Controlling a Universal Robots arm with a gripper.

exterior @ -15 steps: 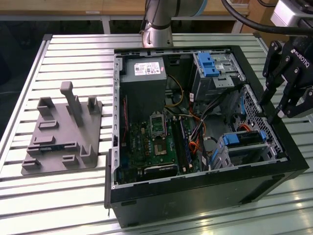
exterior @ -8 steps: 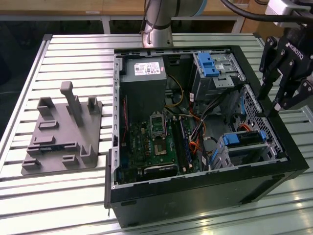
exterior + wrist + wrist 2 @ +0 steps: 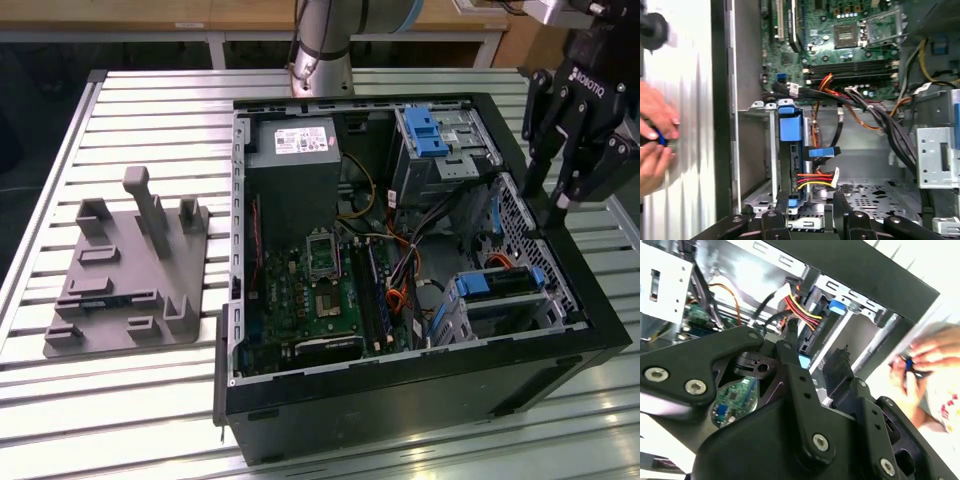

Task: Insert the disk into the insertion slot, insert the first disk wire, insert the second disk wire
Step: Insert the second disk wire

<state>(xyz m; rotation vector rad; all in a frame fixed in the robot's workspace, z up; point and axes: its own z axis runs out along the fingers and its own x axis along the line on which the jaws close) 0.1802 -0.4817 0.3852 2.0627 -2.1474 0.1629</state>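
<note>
Disk (image 3: 505, 285) sits in insertion slot (image 3: 465, 310), lower right; both disk wires (image 3: 815, 181) look unplugged. My pincer (image 3: 552, 192) hangs wide, empty.

Glare streaks the slatted metal table (image 3: 150, 100) under bright overhead light in the exterior view, while the open computer case (image 3: 400, 400) holds deep shadow inside. In both wrist views the surroundings outside the case burn out white, and a person's hands (image 3: 655, 142) blur.
</note>
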